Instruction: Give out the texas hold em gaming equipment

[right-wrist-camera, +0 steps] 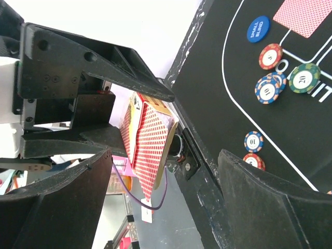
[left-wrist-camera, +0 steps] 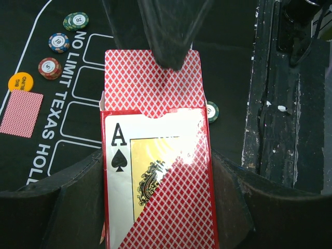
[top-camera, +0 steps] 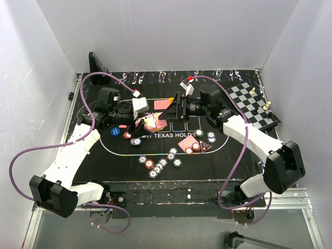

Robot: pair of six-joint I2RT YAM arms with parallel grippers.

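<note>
The left hand [left-wrist-camera: 155,174] was clamped on the red-patterned cardboard card box [left-wrist-camera: 161,207], with red-backed playing cards [left-wrist-camera: 135,88] poking from its mouth over the black printed mat [left-wrist-camera: 228,62]. The right hand [right-wrist-camera: 166,153] gaped around them — dealing, I judged. Next: pinch one card, draw it straight out, lay it down.

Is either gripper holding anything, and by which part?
The left gripper holds the card box by its two long sides, away from its open end. The right gripper stands open, holding nothing.
</note>
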